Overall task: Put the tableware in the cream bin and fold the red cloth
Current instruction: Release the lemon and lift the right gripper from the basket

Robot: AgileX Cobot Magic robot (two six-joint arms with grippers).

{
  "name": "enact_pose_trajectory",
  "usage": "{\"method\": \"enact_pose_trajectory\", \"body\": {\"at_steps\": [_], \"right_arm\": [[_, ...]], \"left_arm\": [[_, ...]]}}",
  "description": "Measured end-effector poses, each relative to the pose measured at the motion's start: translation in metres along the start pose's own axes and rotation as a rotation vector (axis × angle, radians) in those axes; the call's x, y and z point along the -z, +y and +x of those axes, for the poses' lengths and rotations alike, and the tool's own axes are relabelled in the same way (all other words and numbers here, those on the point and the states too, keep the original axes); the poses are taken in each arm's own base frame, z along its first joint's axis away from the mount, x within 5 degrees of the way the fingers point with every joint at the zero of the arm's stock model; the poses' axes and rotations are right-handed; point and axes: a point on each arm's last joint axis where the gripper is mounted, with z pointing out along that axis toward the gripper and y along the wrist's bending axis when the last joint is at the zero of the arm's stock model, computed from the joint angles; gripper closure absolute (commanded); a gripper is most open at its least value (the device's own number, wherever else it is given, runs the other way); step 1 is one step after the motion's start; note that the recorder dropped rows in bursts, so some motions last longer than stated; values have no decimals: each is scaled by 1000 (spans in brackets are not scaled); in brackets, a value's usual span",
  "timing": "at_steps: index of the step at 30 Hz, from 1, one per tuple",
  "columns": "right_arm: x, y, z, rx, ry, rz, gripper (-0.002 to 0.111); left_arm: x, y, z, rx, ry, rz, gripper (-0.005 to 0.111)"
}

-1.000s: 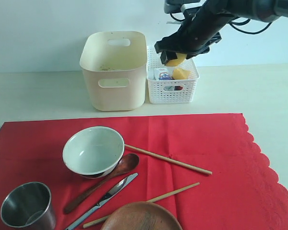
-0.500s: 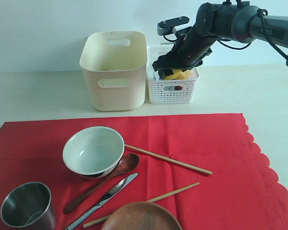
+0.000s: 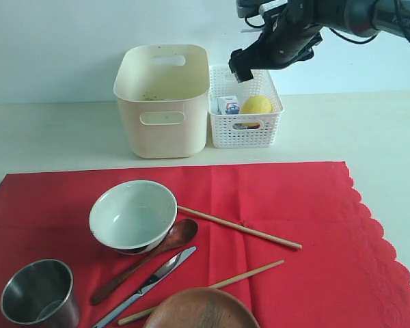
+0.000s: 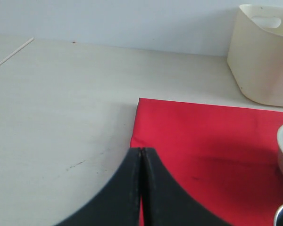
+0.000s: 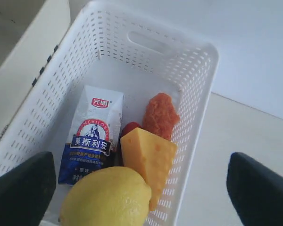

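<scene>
The red cloth [image 3: 294, 225] lies flat on the table. On it rest a white bowl [image 3: 132, 215], a steel cup [image 3: 39, 292], a wooden spoon [image 3: 147, 258], a metal knife [image 3: 147, 285], two chopsticks [image 3: 239, 227] and a brown plate [image 3: 201, 309] at the front edge. Behind the cloth stands the cream bin [image 3: 164, 102]. My right gripper [image 3: 244, 65] hangs open above the white basket, its jaws wide apart and holding nothing [image 5: 140, 188]. My left gripper [image 4: 141, 149] is shut and empty over a corner of the red cloth [image 4: 207, 136]; the exterior view does not show it.
The white lattice basket [image 3: 246, 126] stands right beside the bin. It holds a lemon [image 5: 108, 197], a cheese wedge [image 5: 148, 157], a milk carton [image 5: 92, 136] and a sausage [image 5: 160, 115]. Bare table surrounds the cloth.
My right gripper carried the lemon down into the basket, let it go, and has risen open above the basket. The tableware and cloth have not moved.
</scene>
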Motion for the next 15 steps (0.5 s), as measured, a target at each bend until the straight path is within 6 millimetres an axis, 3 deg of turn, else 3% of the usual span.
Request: {"method": "enact_pose_trajectory", "body": {"at_steps": [10, 15], "right_arm": [[55, -5, -10, 21, 79, 0, 17], [76, 0, -9, 37, 142, -80, 21]], "left_arm": [[0, 0, 0, 0, 0, 0, 106], [0, 0, 0, 0, 0, 0, 106]]}}
